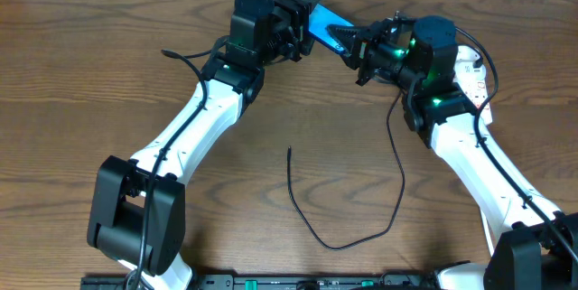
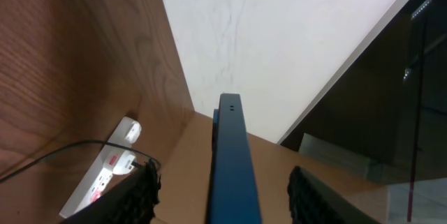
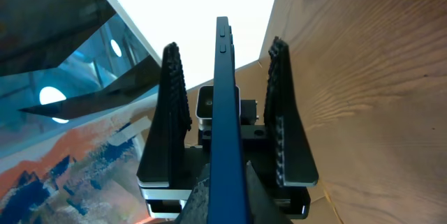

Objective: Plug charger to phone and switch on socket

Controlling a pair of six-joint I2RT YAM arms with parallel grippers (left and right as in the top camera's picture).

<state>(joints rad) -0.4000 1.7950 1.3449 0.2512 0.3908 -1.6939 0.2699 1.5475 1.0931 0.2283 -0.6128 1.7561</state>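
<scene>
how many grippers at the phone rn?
2. Right gripper shut on the black-framed blue-screened smartphone from the right; left gripper straddles its other end, jaws open, not touching.

Soft, even light from above covers the wooden bench point(image 1: 90, 73), leaving only faint, diffuse shadows on the grain, while small green lamps point(image 1: 398, 52) glow brightly. In the right wrist view the white backdrop point(image 3: 202, 8) burns out to glare. In both wrist views the phone point(image 3: 225, 112) edge blurs and darkens close to the lens.
</scene>
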